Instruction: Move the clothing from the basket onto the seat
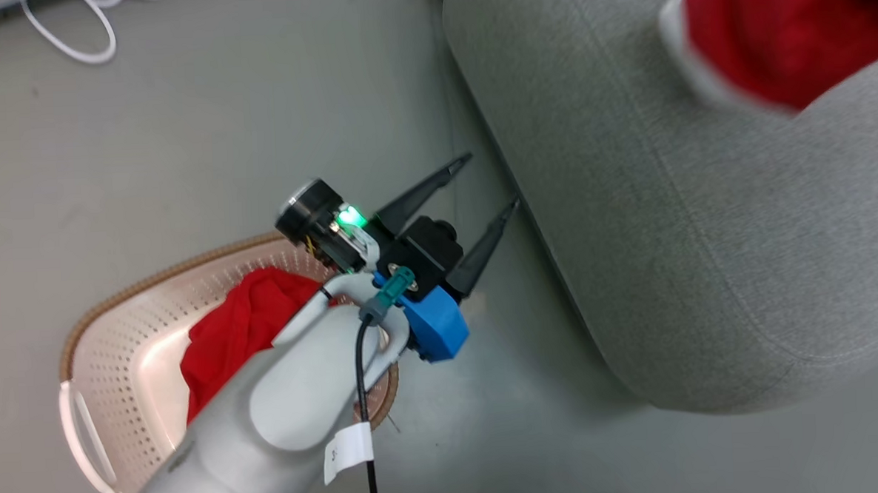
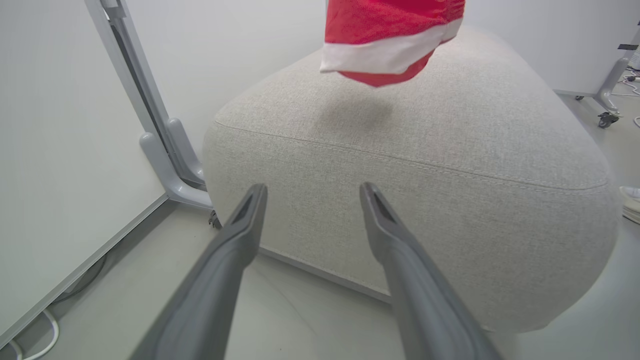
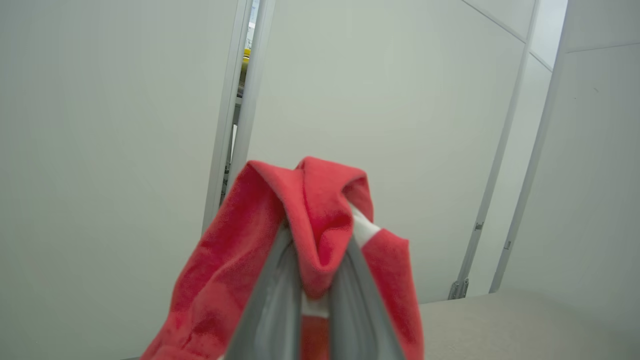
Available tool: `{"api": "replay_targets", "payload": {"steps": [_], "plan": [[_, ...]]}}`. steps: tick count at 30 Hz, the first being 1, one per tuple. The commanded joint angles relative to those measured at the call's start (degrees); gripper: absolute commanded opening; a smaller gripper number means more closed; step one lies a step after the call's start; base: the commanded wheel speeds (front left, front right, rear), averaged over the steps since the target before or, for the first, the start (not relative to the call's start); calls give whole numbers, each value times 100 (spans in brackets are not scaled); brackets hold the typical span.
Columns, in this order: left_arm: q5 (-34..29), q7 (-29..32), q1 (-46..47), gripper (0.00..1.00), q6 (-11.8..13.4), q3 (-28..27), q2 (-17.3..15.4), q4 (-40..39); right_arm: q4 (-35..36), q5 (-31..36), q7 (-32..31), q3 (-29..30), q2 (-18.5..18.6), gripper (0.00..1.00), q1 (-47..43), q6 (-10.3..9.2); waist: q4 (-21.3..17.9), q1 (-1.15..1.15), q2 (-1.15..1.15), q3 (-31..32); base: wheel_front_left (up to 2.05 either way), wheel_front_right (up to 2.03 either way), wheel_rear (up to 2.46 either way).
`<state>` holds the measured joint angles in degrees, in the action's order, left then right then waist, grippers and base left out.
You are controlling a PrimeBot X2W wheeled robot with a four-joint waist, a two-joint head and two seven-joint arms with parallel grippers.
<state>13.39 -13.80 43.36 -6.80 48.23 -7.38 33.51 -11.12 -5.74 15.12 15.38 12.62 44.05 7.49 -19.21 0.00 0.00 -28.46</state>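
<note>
One red piece of clothing (image 1: 242, 329) lies in the cream perforated basket (image 1: 159, 277) at the lower left of the head view. My left gripper (image 1: 492, 179) hovers open and empty over the floor between the basket and the grey seat (image 1: 668, 229). In the left wrist view that gripper (image 2: 312, 187) points at the seat's (image 2: 425, 150) side. Another red garment with a white band (image 2: 390, 35) hangs above the seat top, also seen blurred in the head view (image 1: 778, 32). My right gripper (image 3: 317, 260) is shut on this garment (image 3: 315, 200), which drapes over its fingers.
White partition panels on grey feet (image 2: 165, 150) stand close behind the seat. A white cable (image 1: 74, 40) loops on the floor at the far left. A caster foot (image 2: 607, 117) and a pale shoe (image 2: 631, 200) show beyond the seat's right side.
</note>
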Motion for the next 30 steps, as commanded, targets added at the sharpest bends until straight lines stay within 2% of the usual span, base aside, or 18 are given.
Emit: {"api": "replay_targets", "payload": {"steps": [1,7,13,15,23,30], "plan": [[-55,35,153,100,44,-39,-124,-53,67,-54,5,238,93,0,359,1,34,0,0,-533,0,0,0],[-206,256,537,100,84,-54,-399,-396,13,-151,5,1275,758,0,1405,0,-22,0,0,-1278,0,0,0],[-288,464,746,100,104,-36,-580,-768,-495,-102,5,1745,1244,0,1627,1,-69,0,0,-1754,0,0,0],[-290,513,780,100,110,-32,-637,-869,-712,-42,5,1804,1206,0,1515,1,-77,0,0,-1840,0,0,0],[-252,598,749,100,132,23,-714,-1105,-1652,255,5,1933,659,0,895,1,-5,0,0,-1926,0,0,0],[-220,615,723,100,162,62,-745,-1173,-2411,282,5,1814,437,0,620,1,69,0,0,-1909,0,0,0]]}}
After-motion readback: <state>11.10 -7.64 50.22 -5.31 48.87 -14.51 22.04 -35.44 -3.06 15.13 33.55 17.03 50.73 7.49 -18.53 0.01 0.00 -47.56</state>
